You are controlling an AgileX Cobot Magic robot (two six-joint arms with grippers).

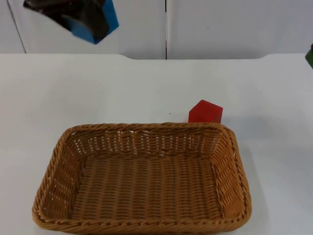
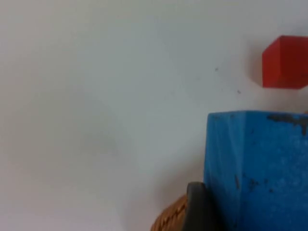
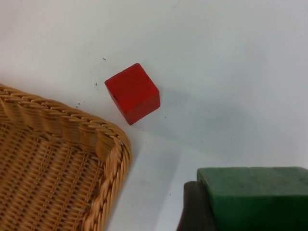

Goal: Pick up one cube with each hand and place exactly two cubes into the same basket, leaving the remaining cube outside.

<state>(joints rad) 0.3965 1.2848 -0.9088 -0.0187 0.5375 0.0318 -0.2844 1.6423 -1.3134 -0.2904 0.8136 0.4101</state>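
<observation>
My left gripper (image 1: 85, 19) pinches the blue cube (image 1: 100, 22) high above the table; my right gripper (image 3: 231, 207) clamps the green cube (image 3: 255, 195), with the red cube (image 1: 205, 112) just behind the basket (image 1: 234, 161).

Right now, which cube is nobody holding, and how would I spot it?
Find the wicker basket on the white table. Just behind its far right corner sits the red cube, the one resting on the table.

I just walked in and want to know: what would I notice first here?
The big woven basket at the near edge of the white table, with nothing in it. A red cube sits on the table just behind its far right corner. The left gripper holds a blue cube high up; the right gripper holds a green cube.
</observation>
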